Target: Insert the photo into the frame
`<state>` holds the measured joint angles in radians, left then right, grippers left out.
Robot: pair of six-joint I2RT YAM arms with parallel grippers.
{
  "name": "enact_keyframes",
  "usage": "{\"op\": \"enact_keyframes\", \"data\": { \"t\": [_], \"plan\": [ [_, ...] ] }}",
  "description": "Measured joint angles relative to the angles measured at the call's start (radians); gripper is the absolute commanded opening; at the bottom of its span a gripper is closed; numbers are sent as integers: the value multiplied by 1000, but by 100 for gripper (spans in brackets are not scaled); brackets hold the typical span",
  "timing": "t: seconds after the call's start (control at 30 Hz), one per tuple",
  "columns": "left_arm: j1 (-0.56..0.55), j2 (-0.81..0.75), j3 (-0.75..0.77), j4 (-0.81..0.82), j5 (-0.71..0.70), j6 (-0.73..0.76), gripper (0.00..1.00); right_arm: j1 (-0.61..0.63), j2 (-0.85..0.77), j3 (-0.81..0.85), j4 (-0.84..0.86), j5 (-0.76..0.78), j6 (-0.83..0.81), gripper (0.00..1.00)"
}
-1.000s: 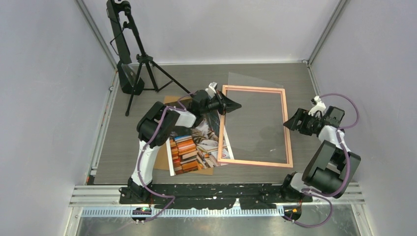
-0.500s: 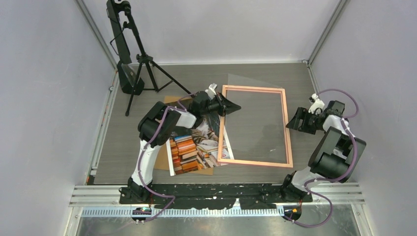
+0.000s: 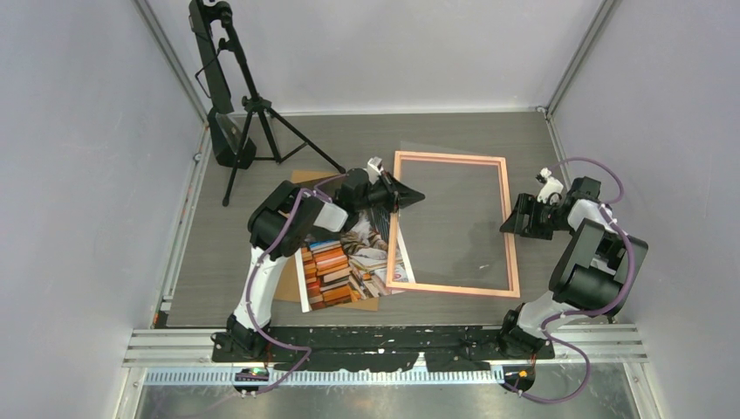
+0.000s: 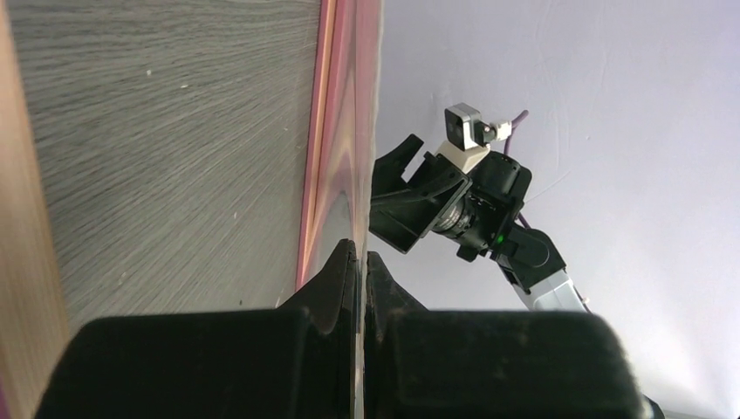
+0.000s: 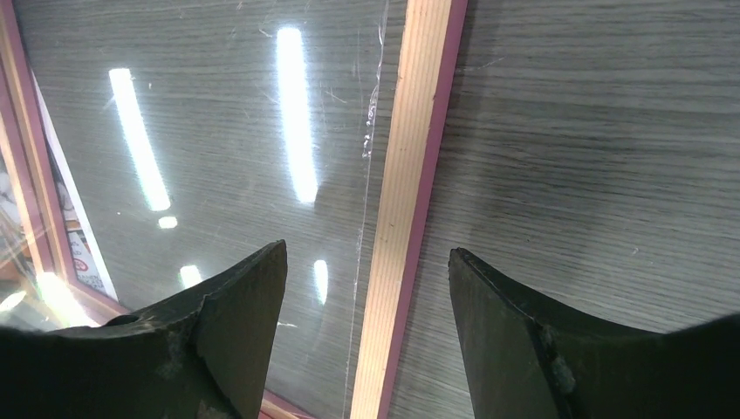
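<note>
Left claw (image 3: 412, 195) is pressed together, pinching the left edge of a clear sheet (image 5: 218, 157); in the left wrist view the sheet is seen edge-on between the fingers; the sheet lies over the frame's opening, and whether its far edge rests on the frame cannot be told.

Right claw (image 3: 509, 218) is spread and holds nothing; it is poised over the right rail of the frame (image 3: 454, 290), one finger to each side of the rail.

The frame lies flat on the bench (image 3: 227, 262); the photo (image 3: 340, 262) lies face up on the brown backing board (image 3: 284, 278), just left of the frame, with its right edge reaching the left rail; it is not yet in the frame.

Step in hand, as judged: the clear sheet is being handled at the frame, ahead of the photo.

To be done well:
- the pinch is to be kept near the sheet's edge and the sheet moved slowly, since a thin pane is likely to flex or slip;
- the right rail is best steadied by the right claw, so the frame is not dragged along;
- the photo's overlapping edge is to be watched, lest it be caught by the left rail.
</note>
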<state>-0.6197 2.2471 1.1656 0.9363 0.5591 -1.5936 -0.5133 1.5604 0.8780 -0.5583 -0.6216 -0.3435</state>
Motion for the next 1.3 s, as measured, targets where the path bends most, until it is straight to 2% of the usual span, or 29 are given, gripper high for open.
{"op": "enact_keyframes", "data": {
  "t": [0.37,0.87,1.3],
  "plan": [
    [-2,-30,-41,-12,-18,-11,0,7,0,0,-4,0,-3,74],
    [-16,-34,-43,-21,-27,-101,0,17,0,0,-8,0,-11,73],
    [-33,-61,-58,-29,-27,-101,0,17,0,4,-19,0,-14,73]
  ]
}}
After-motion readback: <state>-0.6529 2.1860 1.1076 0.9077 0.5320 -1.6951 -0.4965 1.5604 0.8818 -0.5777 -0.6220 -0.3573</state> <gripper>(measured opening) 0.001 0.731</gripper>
